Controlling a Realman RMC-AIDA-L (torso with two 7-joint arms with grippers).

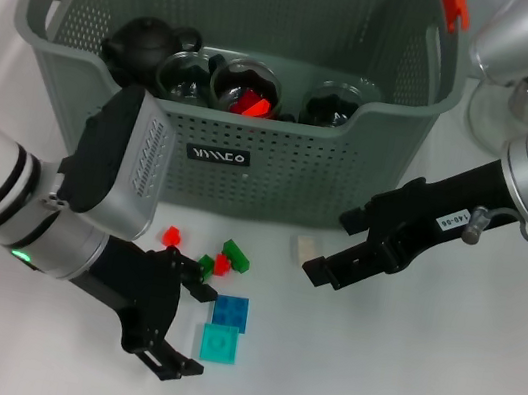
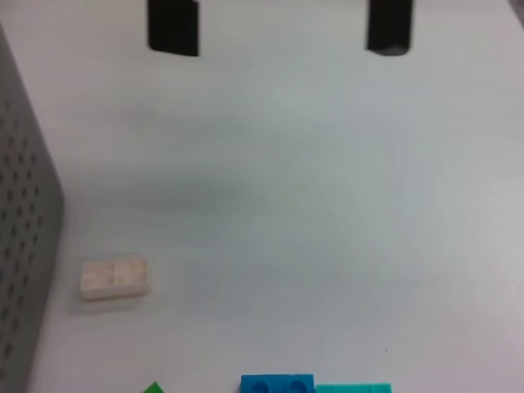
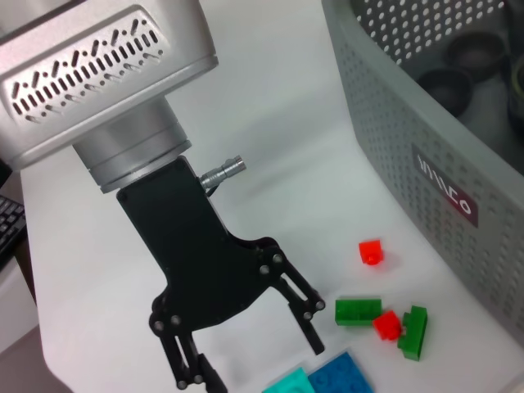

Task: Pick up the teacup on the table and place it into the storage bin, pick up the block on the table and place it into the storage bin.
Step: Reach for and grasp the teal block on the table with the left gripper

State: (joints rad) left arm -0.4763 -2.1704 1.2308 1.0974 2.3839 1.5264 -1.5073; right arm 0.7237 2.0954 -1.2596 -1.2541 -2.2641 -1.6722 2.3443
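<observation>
Left hand (image 1: 184, 324) open, low beside teal block (image 1: 219, 343).

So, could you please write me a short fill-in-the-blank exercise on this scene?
1. The left gripper hovers with its fingers ____ beside the teal plate.
2. The black teapot sits inside the ____.
3. The cream block lies nearest the ____ gripper.
4. The blue plate touches the ____ plate.

Missing words: open; storage bin; right; teal
</observation>
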